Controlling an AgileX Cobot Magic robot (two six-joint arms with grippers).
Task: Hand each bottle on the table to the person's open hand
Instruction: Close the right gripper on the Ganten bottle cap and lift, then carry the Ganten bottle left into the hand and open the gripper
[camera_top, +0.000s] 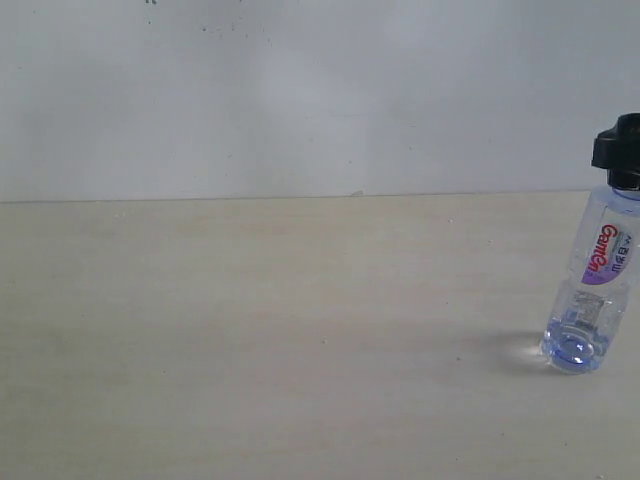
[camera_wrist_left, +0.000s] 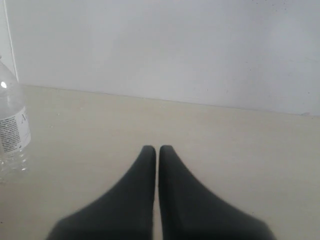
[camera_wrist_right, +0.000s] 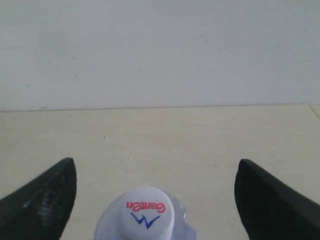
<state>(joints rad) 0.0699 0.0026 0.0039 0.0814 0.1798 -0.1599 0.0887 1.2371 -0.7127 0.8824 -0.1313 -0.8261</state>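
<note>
Labelled bottle (camera_wrist_right: 145, 215) stood on table (camera_wrist_right: 150, 135), centred within right gripper (camera_wrist_right: 156, 165), spread wide. Left gripper (camera_wrist_left: 158, 149) was closed, empty; second bottle (camera_wrist_left: 11, 130) stood nearby.

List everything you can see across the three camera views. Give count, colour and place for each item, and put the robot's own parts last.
labelled bottle: one, clear with a purple-red label and white cap, standing at the right of the exterior view
second bottle: one, clear with a pale label, standing on the table, partly cut off, seen only in the left wrist view
table: one, pale beige wood grain, under everything
wall: one, pale grey-white, behind the table
left tool: one, black, shut and empty, over bare table
right tool: one, black, open, fingers on either side of the labelled bottle's cap
</note>
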